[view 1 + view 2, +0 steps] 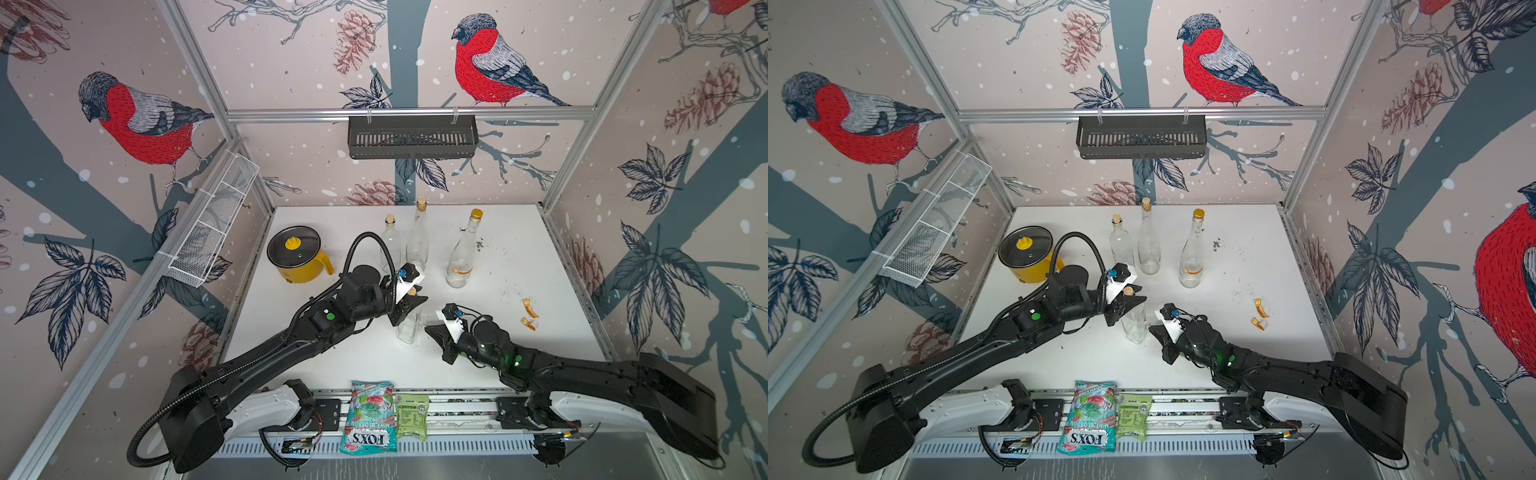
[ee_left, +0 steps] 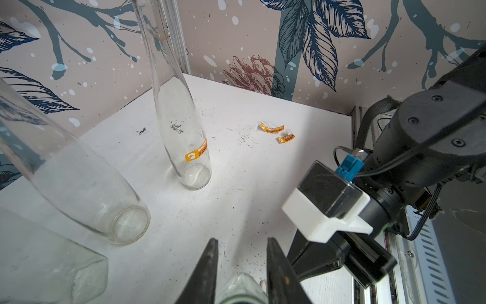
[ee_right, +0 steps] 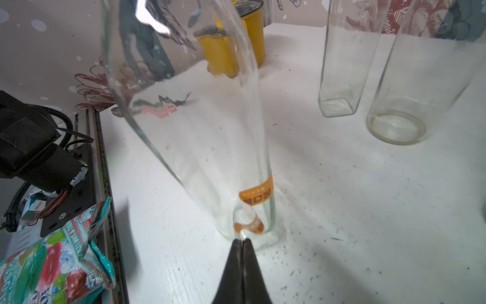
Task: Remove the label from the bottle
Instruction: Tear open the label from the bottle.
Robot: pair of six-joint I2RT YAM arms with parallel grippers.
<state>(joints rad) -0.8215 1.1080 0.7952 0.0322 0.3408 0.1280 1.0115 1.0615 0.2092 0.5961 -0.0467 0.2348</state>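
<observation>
A clear square bottle (image 1: 409, 328) (image 1: 1136, 328) with a cork stands in the middle of the table. My left gripper (image 1: 409, 305) (image 2: 242, 239) is shut on the bottle (image 2: 240, 289) near its neck, one finger on each side. An orange label (image 3: 256, 196) wraps the bottle (image 3: 205, 144) low down, and a strip of it curls away from the glass. My right gripper (image 3: 241, 240) (image 1: 428, 329) is shut on the tip of that loose strip, close to the bottle's base.
Behind stand two corked bottles (image 1: 390, 245) (image 1: 417, 237) and a gold-capped bottle (image 1: 461, 257) with an orange label. Two peeled labels (image 1: 530, 309) lie at the right. A yellow pot (image 1: 297, 253) sits back left. A candy bag (image 1: 368, 415) and a green packet (image 1: 411, 415) lie on the front rail.
</observation>
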